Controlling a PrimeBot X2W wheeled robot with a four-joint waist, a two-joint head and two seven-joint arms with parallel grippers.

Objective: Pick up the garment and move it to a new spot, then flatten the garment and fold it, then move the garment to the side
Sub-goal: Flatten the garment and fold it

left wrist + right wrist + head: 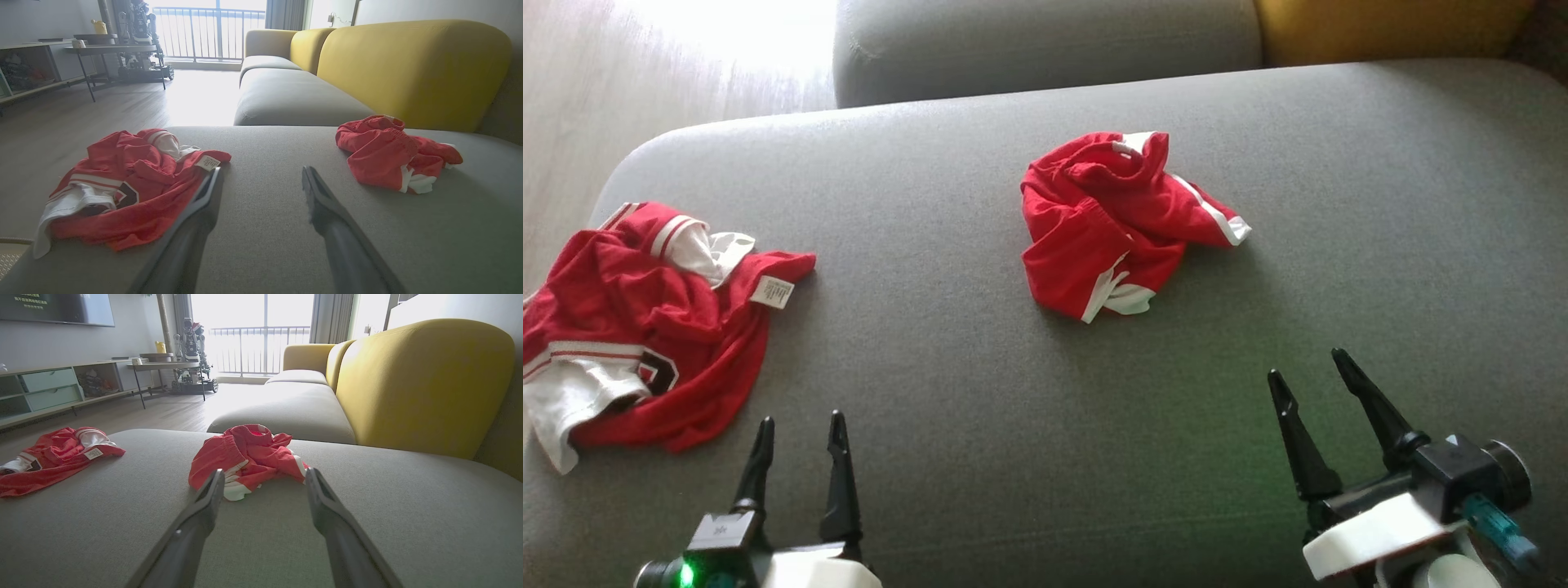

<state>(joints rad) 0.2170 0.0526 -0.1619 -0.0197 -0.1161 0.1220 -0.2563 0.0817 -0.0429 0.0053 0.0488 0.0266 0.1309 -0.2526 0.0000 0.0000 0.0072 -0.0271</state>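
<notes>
- Grey sofa seat (980, 392) carries the work, with a yellow backrest (425, 384) behind it and wooden floor (645, 73) beyond its left edge.
- Red shorts (1094, 229) lie crumpled mid-seat, ahead of my right pincer (1307, 363). A red jersey (645, 327) is heaped at the left edge, near my left pincer (800, 425).
- Both pincers stand wide, hold nothing and are apart from the cloth.
- Judgement: pick-up is not begun. The shorts look the likelier garment, but I cannot be certain. I should pinch a raised fold, not the upholstery.
- Open seat lies in front of the shorts and to their right. I should avoid the jersey and the left drop-off.
</notes>
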